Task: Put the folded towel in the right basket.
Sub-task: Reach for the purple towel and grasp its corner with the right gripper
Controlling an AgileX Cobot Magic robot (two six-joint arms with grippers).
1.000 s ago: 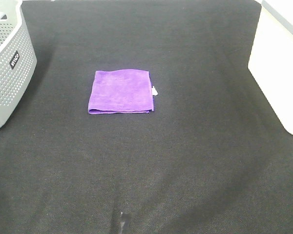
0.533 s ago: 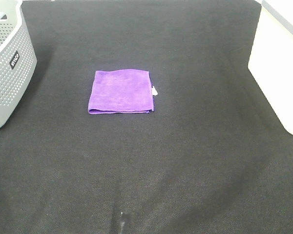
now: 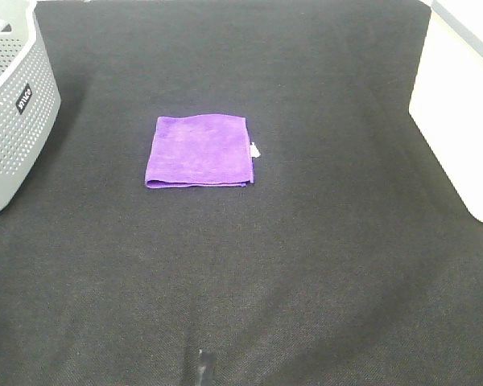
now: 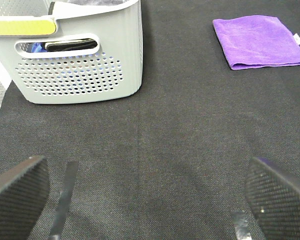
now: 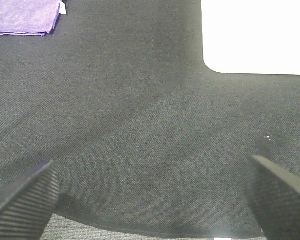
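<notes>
The folded towel [image 3: 198, 150] is a flat purple square with a tiny white tag on its right edge, lying on the black mat left of centre. It also shows in the left wrist view [image 4: 259, 41] and at the edge of the right wrist view [image 5: 23, 17]. The right basket [image 3: 461, 104] is a large cream-white smooth-walled bin at the right edge, also in the right wrist view [image 5: 255, 36]. My left gripper [image 4: 145, 200] is open and empty, well short of the towel. My right gripper [image 5: 150, 200] is open and empty, apart from the bin. Neither arm shows in the exterior view.
A grey perforated basket [image 3: 12, 104] with a black label stands at the far left; the left wrist view [image 4: 75, 55] shows dark items inside it. The black mat [image 3: 290, 265] covers the table. Strips of tape [image 3: 201, 366] lie near the front edge.
</notes>
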